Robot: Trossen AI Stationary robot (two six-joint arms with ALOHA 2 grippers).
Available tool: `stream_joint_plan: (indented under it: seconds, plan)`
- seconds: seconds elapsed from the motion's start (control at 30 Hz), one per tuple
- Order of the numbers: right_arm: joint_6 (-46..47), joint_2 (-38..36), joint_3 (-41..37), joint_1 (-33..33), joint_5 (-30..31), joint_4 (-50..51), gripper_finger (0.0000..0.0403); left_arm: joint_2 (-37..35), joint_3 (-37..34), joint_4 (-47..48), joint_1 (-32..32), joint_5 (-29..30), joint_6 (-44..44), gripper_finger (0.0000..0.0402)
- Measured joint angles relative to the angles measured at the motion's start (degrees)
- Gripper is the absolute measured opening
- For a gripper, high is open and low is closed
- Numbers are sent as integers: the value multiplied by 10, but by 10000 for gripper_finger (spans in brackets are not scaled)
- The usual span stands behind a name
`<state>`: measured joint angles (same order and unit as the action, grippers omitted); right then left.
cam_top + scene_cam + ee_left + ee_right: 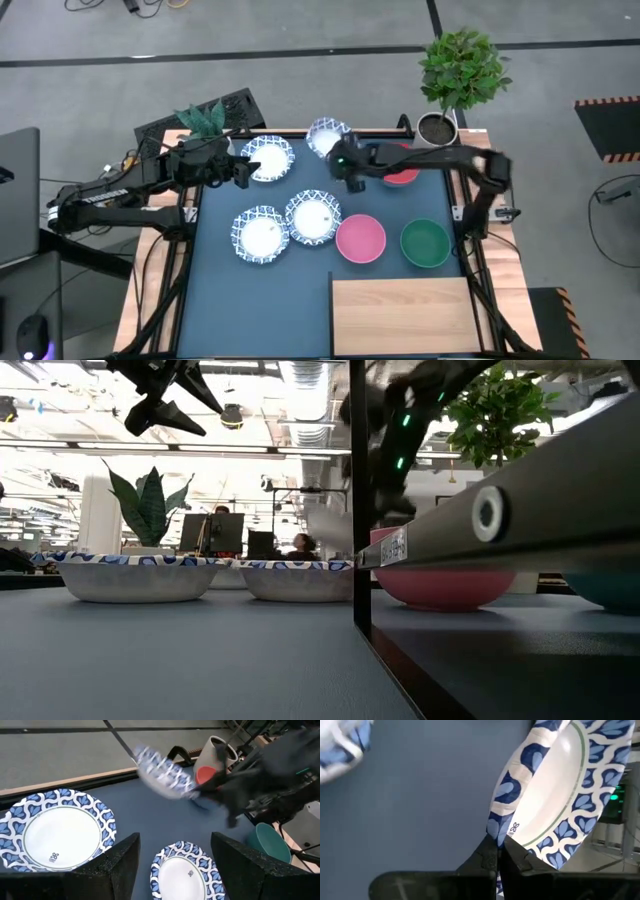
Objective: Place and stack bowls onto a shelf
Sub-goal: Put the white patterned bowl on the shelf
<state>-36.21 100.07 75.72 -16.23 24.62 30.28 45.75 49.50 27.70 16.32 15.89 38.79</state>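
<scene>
Three white bowls with blue rims sit on the dark table: far left, near left and middle. The pink bowl and green bowl stand to their right. The red bowl is partly hidden under my right arm. The wood-grain shelf lies at the near right. My left gripper hovers open beside the far-left bowl. My right gripper is shut on a fourth blue-rimmed bowl near the far edge. My right gripper pinches the blue-rimmed bowl at its rim, between the two fingertips. The bowl is lifted clear of the table. It stands tilted steeply beyond the fingers, its white inside showing in the right wrist view.
A white plant pot with a leafy plant stands at the far right corner, close to my right arm. Another plant is at the far left. The table is bare near its left edge, in front of the near-left bowl.
</scene>
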Motion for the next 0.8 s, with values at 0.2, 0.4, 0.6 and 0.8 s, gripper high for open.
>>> stream_joint_plan:
  seconds: [0.2, 0.4, 0.6, 0.8]
  plan:
    - [63, -146, 0, 52, -25, 97, 22, 0, 0, -2, 0, 2, 1, 228]
    - [185, -262, 1, 168, -70, 222, 22, 0, 0, -2, 0, 2, 4, 228]
    - [290, -303, 1, 336, -82, 275, 22, 0, 0, -1, 0, -9, -8, 228]
    - [450, -278, 1, 499, -51, 270, 22, 0, 0, 5, 0, -38, -36, 228]
